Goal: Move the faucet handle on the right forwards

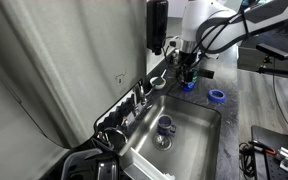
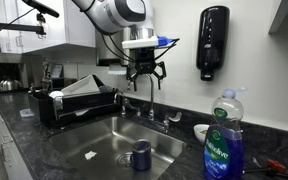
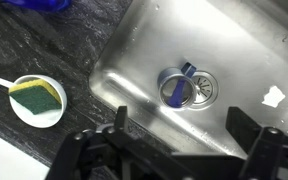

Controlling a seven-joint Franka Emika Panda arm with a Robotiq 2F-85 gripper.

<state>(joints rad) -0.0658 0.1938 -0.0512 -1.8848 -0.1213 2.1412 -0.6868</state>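
1. One step is in hand, by my judgement: the approach. The gripper (image 2: 146, 74) hangs in the air over the back of the sink (image 2: 84, 138), and nothing has been touched yet.
2. Next move, as I judge it: I lower the gripper, set one finger behind the handle and push it forwards, towards the basin. This calls for a slow descent, since the spout (image 2: 150, 100) stands just beside the path.
3. Gripper state: jaws spread wide and empty. The wrist view shows both fingers (image 3: 116, 122) well apart, with the sink floor and the mug far below between them. They touch nothing.
4. Handle (image 2: 171, 117): in an exterior view it sits on the sink's back edge, to the right of the spout. It is below the gripper, a little to one side and clear of it. It is too small for me to read its angle.
5. Sink: a mug (image 3: 179, 88) stands in the middle of the basin floor, well clear of the handle.
6. Counter: a bowl (image 3: 22, 115) holding a sponge (image 3: 36, 95) rests beside the sink. A soap bottle (image 2: 222, 138) stands near the camera, away from the work.
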